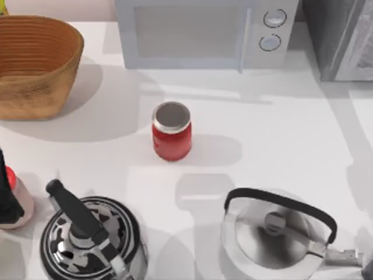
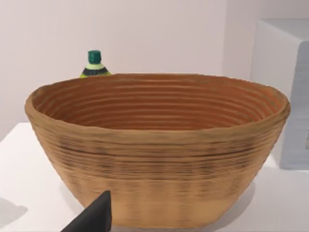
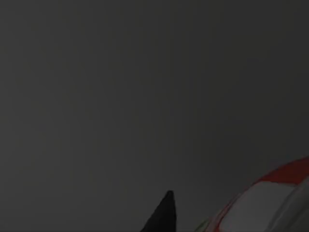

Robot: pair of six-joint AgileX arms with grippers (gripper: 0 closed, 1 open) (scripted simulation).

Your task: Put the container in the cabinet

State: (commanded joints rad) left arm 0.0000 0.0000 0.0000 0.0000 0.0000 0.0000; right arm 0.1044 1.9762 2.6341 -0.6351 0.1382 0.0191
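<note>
At the top view's far right corner stands the large cabinet [image 1: 341,38], with a dark speckled grey side and a paler grey framed door panel; the picture's edge cuts it off. Where the small red, green and yellow drink container is, I cannot tell. The right wrist view is dark, and whether the right gripper is open or closed cannot be told.

Just left of the cabinet, along the back of the white table [image 1: 280,128], sits a white box-shaped microwave [image 1: 192,35] with two round knobs. Near the table's middle a red jar with a grey lid [image 1: 172,137] stands upright, well apart from everything else. At the front right is a shiny silver kettle with a black arched handle [image 1: 274,233]. At the front left is a black-and-white patterned kettle with a black handle [image 1: 93,242].

A brown woven oval basket [image 1: 35,64] fills the back left corner, and a green-capped bottle [image 2: 94,65] peeks up behind its rim. The left gripper [image 1: 6,198] is at the left edge, over a red-and-pale object [image 1: 20,207] that is partly hidden. Its camera faces the basket, and its grip cannot be told.
</note>
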